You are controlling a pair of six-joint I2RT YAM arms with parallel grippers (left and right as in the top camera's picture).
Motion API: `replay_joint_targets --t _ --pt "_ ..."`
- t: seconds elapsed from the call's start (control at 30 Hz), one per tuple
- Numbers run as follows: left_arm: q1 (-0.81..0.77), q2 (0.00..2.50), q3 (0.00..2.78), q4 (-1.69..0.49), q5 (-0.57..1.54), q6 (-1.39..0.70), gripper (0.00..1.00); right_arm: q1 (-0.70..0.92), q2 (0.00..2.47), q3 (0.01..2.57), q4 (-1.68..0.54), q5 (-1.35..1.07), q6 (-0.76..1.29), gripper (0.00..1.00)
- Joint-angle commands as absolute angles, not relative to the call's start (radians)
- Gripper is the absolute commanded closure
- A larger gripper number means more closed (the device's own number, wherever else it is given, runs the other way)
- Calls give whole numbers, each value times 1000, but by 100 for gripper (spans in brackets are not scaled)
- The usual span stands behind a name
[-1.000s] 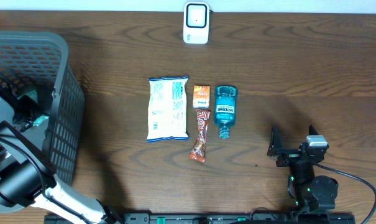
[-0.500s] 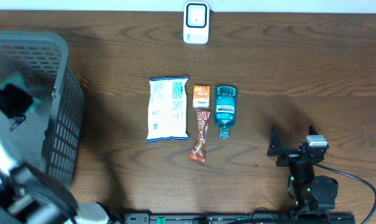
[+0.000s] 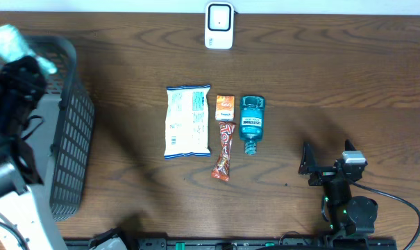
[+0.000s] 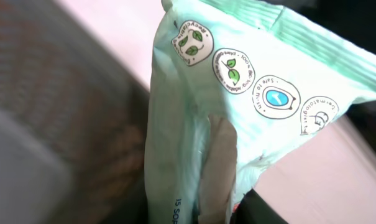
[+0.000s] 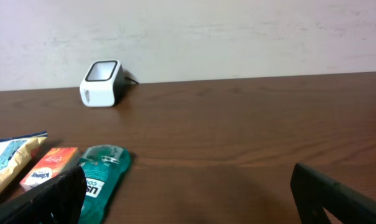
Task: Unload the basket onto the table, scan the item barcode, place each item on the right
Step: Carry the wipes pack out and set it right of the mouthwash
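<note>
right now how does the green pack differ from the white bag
Colour: the green pack is pale mint; the white bag is white with blue-green print.
Pose: the green pack is held up in the left gripper over the basket; the white bag lies flat on the table.
Place: the green pack is at the far left; the white bag is mid-table beside an orange box.
Both look like soft sealed packets.

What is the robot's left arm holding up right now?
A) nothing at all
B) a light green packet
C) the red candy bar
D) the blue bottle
B: the light green packet fills the left wrist view, raised over the grey basket, while the blue bottle and the red candy bar lie on the table.
</note>
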State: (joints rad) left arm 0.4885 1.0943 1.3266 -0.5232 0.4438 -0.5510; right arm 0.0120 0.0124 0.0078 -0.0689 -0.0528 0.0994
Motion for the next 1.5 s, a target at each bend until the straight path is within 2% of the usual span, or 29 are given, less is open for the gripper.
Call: replay_joint_targets --t 0.0,0.23,0.47,0.77,0.97,1.2,1.47 --pt "361 1077 1333 -504 459 -590 69 20 8 6 -71 -51 111 1" --pt "82 1143 1333 -502 352 -589 69 20 7 6 -71 -51 111 1" --pt "-127 1282 1333 -493 286 -589 69 20 8 6 -71 -51 111 1" --pt "-327 1528 1333 -464 276 -590 69 20 7 6 -71 -51 111 1" --pt "-473 1688 1333 -348 276 -612 69 20 7 6 -71 -51 111 1" --pt "-604 1858 1333 -158 276 -775 69 20 7 6 -71 -51 111 1" --pt "-678 1962 1333 -65 276 -857 68 20 7 6 -71 -51 111 1"
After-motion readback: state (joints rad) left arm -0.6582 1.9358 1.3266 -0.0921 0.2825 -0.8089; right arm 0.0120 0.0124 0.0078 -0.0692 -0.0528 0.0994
